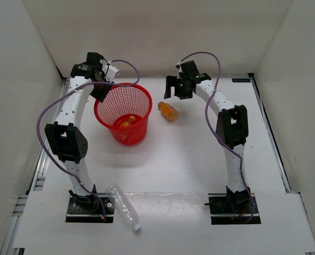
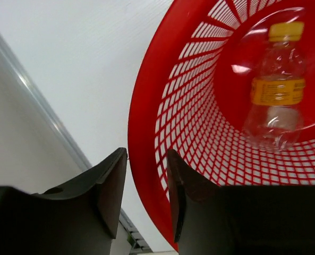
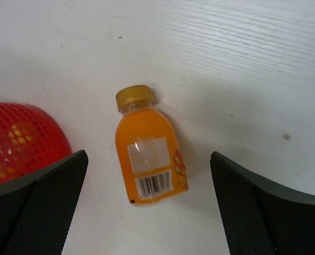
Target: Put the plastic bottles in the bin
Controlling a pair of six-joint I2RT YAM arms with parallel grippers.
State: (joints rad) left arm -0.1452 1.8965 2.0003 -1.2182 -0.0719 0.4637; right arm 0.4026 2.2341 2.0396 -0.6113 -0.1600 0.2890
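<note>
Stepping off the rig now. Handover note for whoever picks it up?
Left hand: fingers either side of the bin rim with a narrow gap; can't confirm a firm clamp.
Right hand: open wide above the orange bottle, not touching it.
Done: one labelled bottle lies in the bin.
Left: the orange bottle, on its side on the table just right of the bin; the clear bottle, lying at the near edge, left side.
</note>
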